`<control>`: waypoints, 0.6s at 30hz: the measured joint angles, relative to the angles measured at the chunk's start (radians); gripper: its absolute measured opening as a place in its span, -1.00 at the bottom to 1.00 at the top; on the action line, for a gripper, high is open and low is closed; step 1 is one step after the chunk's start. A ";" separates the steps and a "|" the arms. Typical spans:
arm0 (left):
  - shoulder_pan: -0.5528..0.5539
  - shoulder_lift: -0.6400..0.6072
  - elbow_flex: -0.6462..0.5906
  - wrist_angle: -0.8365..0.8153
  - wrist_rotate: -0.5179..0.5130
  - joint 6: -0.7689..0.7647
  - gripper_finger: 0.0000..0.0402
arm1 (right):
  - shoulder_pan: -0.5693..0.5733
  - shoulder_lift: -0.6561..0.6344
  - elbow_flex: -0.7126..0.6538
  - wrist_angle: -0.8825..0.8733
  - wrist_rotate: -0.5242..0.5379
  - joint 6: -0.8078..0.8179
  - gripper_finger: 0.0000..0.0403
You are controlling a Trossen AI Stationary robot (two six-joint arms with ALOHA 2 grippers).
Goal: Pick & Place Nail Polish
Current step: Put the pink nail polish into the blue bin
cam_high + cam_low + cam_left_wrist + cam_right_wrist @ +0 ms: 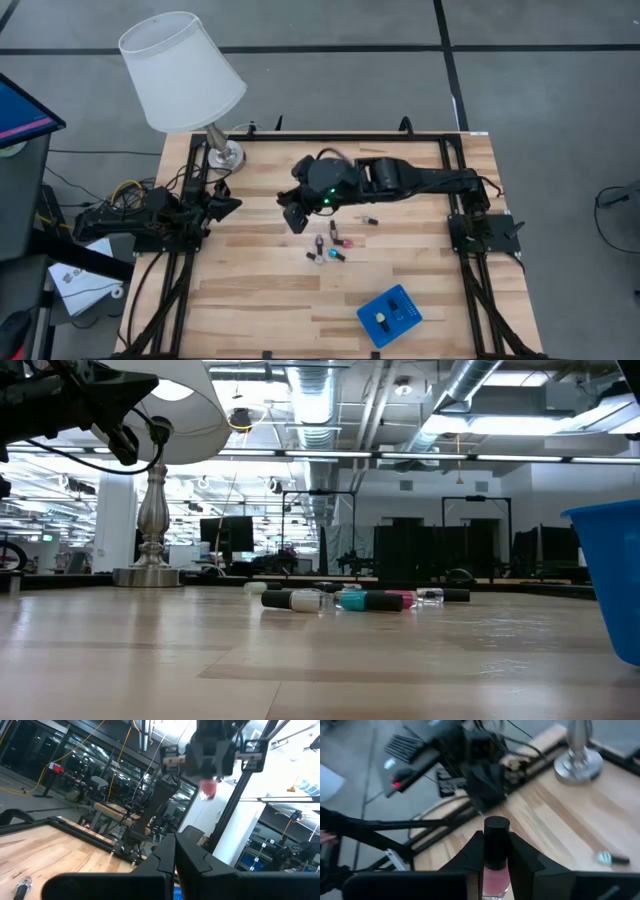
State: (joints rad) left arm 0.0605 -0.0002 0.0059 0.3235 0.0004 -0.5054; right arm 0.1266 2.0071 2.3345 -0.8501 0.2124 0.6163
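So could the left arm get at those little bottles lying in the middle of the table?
Probably not easily: the left gripper sits shut near the lamp, and the right gripper, holding a pink nail polish bottle, hangs between it and the bottles.

Lamp [190,85] at table's [260,290] far left corner. Bottles [328,248] lying mid-table, tray [390,316] near front right. Right gripper [296,214] above table centre, bottle [495,855] between fingers; left gripper [228,204] beside lamp base.

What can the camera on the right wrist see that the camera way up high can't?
Only the right wrist view shows the pink nail polish bottle pinched in the right gripper. Only the high view shows the blue tray. Both show the lamp base and wooden table.
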 joint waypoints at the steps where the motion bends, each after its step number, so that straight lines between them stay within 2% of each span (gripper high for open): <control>1: 0.000 0.000 0.000 0.000 0.000 0.000 -1.00 | 0.000 0.000 0.010 0.007 -0.003 -0.015 -0.77; 4: 0.000 0.000 0.000 0.000 0.000 0.000 -1.00 | 0.001 0.000 0.021 0.044 -0.026 -0.060 -0.77; 18: 0.000 0.002 0.000 0.000 0.000 0.000 -1.00 | -0.005 0.000 0.020 0.392 -0.316 -0.198 -0.77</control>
State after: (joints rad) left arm 0.0604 0.0013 0.0059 0.3233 0.0006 -0.5056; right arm 0.1219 2.0071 2.3543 -0.4584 -0.1033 0.4182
